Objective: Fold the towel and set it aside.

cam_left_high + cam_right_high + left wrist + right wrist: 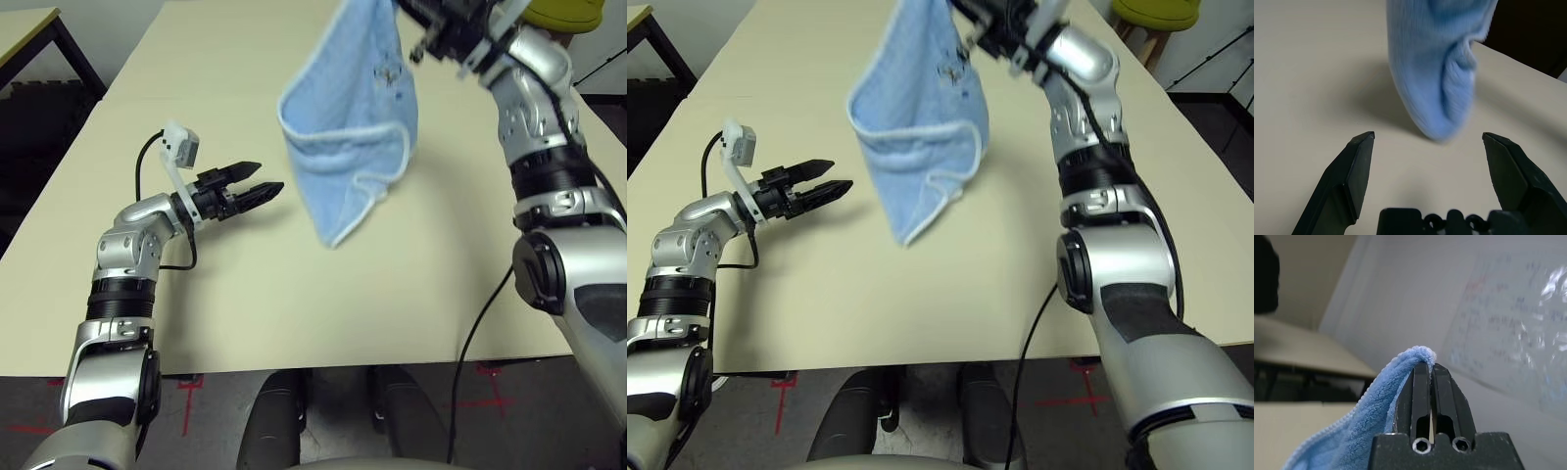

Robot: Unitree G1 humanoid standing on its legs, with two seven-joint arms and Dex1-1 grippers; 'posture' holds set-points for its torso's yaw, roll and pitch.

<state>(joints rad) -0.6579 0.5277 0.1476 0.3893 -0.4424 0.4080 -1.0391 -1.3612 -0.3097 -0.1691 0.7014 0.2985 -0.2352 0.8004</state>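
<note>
Towel (355, 137) is hanging in the air above the table (294, 313), pinched by 1 corner in the right gripper (1430, 369), whose 2 fingers are pressing together on the cloth. It is drooping in a loose curl, its white edging looping across the front and its lowest corner dangling clear of the tabletop. A small dark mark is showing near the held corner.

The left gripper (257, 186) is waiting low over the table, just beside the hanging cloth, jaws spread wide and gripping nothing. In its wrist view the towel's lower end is swinging ahead of the open fingers (1347, 183), not between them.

Judging by this, the fold is not yet made: the robot looks to be lifting the cloth to let it hang straight. The next move probably calls for the left gripper to be catching a free corner or edge, so both arms are stretching the towel flat before doubling it. The loose, curling hem could be making that catch awkward.

The right gripper is being cut off by the top edge of both eye views, so the grip is readable mainly from its wrist camera. The towel's back side is hidden, and the mark is too small to make out.
</note>
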